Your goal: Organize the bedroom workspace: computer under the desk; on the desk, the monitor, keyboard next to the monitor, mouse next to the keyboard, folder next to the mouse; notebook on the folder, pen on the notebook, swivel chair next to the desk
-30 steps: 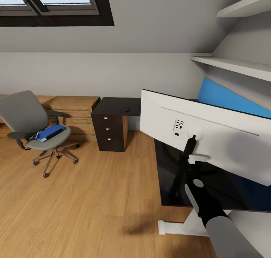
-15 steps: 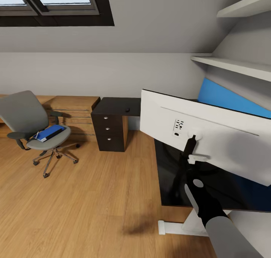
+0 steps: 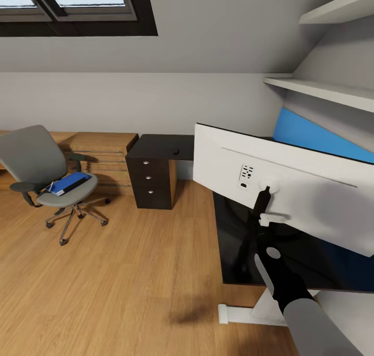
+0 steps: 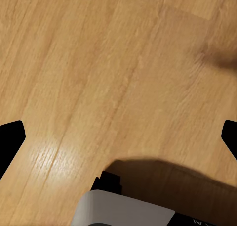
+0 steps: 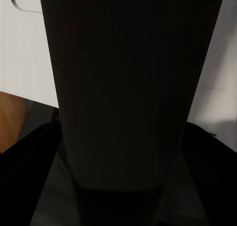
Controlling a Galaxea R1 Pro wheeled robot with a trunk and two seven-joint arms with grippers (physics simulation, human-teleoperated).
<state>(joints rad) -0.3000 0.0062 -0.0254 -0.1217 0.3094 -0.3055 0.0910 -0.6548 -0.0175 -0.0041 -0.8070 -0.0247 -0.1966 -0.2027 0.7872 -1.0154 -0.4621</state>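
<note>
Wooden flooring (image 3: 119, 273) runs under an attic bedroom with a sloped ceiling and skylight. Well apart from the desk (image 3: 156, 147), off the end with its drawer unit, stands the swivel chair (image 3: 49, 182), the blue folder (image 3: 70, 182) lying flat on its seat with something pale at its edge, too small to name. A small dark object (image 3: 176, 150), perhaps the mouse, sits on the desk above the drawers. On the desk's other wing the monitor (image 3: 291, 189) shows its white back and leans askew. The right gripper (image 3: 264, 216) reaches to the slim black stand (image 5: 128, 87); its fingers pinch the stand. The left gripper (image 4: 118, 137) hangs over bare floor beside the desk, fingers spread wide.

The step appears to be settling the monitor on the desk. Doing it well likely means gripping low on the stand, keeping the screen upright, and lowering until the base sits flat, well in from the desk's edge, before letting go.
</note>
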